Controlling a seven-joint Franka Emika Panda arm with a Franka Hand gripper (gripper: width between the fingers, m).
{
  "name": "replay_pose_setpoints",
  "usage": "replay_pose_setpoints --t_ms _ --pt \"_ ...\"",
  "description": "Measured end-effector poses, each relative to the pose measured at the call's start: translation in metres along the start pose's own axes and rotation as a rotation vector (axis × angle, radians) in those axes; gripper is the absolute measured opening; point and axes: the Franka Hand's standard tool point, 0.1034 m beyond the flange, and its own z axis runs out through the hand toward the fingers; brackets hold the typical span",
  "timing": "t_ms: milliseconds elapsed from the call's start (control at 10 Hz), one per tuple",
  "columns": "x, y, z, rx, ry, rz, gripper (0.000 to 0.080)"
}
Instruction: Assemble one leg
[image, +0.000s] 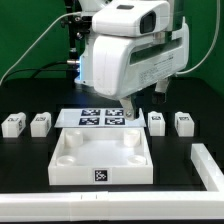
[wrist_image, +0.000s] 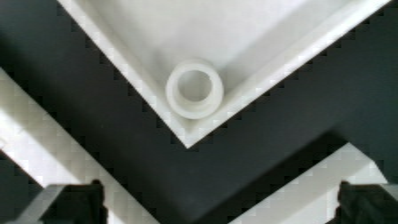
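Observation:
Four legs, small white blocks with marker tags, stand in a row on the black table: two at the exterior view's left (image: 13, 124) (image: 40, 123) and two at its right (image: 156, 122) (image: 184, 122). The large white square plate (image: 100, 160) lies at the front centre. My gripper (image: 133, 106) hangs above the plate's near right corner, open and empty, apart from every leg. In the wrist view the fingertips (wrist_image: 63, 205) stand wide apart with nothing between them (wrist_image: 214, 205). Below them shows a plate corner (wrist_image: 118, 62) with its round socket (wrist_image: 194, 88). No leg shows there.
The marker board (image: 95, 118) lies flat behind the plate. A white bar (image: 207, 165) lies at the exterior view's right, and a white ledge (image: 100, 200) runs along the front. Cables hang behind the arm.

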Motion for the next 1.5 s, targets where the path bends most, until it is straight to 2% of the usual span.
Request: replay_pose_setpoints --t_ms 200,300,500,600,900,1100,1200,1300,1400,1500 --pt "-0.002 -0.002 0.001 0.002 -0.003 -0.064 0.0649" --pt "-0.012 -0.012 0.003 0.002 -0.013 -0.195 0.0649" --pt "-0.052 -0.039 0.017 -0.008 -0.012 -0.446 0.0649" --pt "-0.064 -0.043 0.021 0.0 -0.017 -0.56 0.0649" --pt "-0.065 -0.04 0.021 -0.002 -0.027 -0.798 0.0649" --pt "-0.068 -0.042 0.024 -0.001 -0.026 -0.786 0.0649" --pt "-0.08 -0.053 0.037 -0.002 -0.02 -0.78 0.0649" --pt "-0.099 -0.068 0.053 0.009 -0.018 -0.771 0.0649" --pt "-0.115 -0.076 0.068 0.026 -0.017 -0.753 0.0649" --pt "-0.12 -0.078 0.081 0.037 -0.014 -0.74 0.0649"
